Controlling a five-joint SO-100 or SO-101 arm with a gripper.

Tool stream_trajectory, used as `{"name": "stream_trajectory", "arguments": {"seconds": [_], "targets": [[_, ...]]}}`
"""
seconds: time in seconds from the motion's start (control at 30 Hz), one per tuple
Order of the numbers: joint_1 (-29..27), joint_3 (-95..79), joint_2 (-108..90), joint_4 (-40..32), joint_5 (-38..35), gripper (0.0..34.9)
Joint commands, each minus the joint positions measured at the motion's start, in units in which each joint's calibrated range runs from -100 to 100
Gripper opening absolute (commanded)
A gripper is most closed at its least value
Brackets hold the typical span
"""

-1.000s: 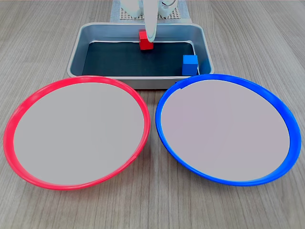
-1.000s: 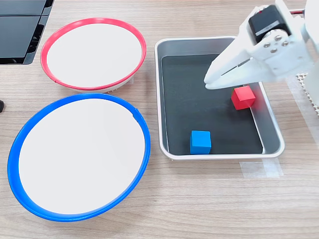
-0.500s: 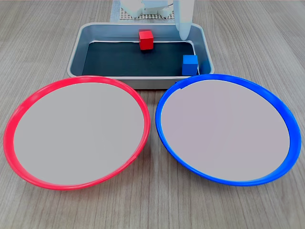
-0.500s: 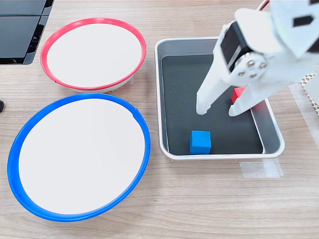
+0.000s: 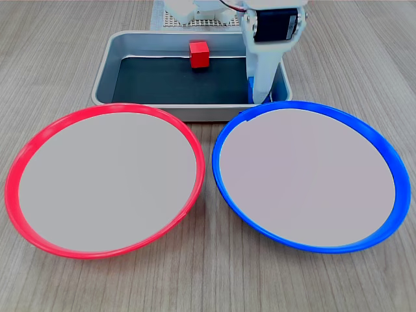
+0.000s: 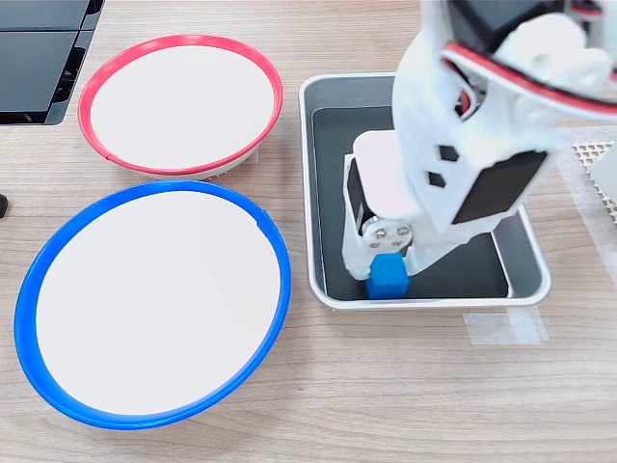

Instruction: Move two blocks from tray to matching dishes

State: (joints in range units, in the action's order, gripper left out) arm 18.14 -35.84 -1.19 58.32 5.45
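Second exterior view shows the claw (image 6: 388, 262) has swung from the red block to drop onto the blue block (image 6: 388, 278) at the tray's (image 6: 323, 193) corner, grip unclear, pickup likely next.

Tray interior: the rectangular grey metal tray (image 5: 104, 73) has bare black floor across the first exterior view's left and middle.
Blocked corner: the white robot gripper (image 6: 384, 258) stands over the small blue cube (image 6: 387, 278), against the tray's near wall.
Far wall: the small red cube (image 5: 199, 54) sits there, unobstructed.
Dishes: the red-rimmed round dish (image 5: 29, 146) and the blue-rimmed round dish (image 5: 383, 146) lie open from above.
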Motion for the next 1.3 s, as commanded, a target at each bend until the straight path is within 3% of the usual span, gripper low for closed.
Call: {"name": "stream_trajectory", "arguments": {"seconds": [0.0, 0.1, 0.23, 0.33, 0.47, 0.63, 0.77, 0.8, 0.83, 0.87, 0.9, 0.97, 1.17, 1.27], "targets": [[0.45, 3.94, 0.04, 3.38, -2.44, 0.9], [-0.02, 10.76, -3.11, 13.86, -5.42, 0.4], [-3.60, 26.60, -4.99, 21.71, -6.79, 0.4], [-5.39, 34.43, -2.18, 17.33, -6.11, 0.4], [-5.01, 35.34, 4.31, 4.37, -5.67, 0.4], [-3.41, 35.89, 12.66, -6.61, -6.84, 1.7], [-2.66, 36.62, 16.33, -9.33, -9.77, 19.2], [-2.75, 36.25, 15.91, -8.84, -10.94, 27.4], [-2.75, 35.71, 14.80, -8.18, -11.58, 27.4], [-3.04, 34.61, 12.32, -6.77, -12.41, 23.2], [-3.22, 33.80, 10.53, -5.62, -12.89, 17.0], [-3.79, 32.34, 6.27, -2.07, -13.92, 0.4], [-9.15, 16.41, -17.02, 21.87, -28.86, 0.3], [-15.84, -0.25, -30.15, 23.85, -37.22, 0.9]]}}
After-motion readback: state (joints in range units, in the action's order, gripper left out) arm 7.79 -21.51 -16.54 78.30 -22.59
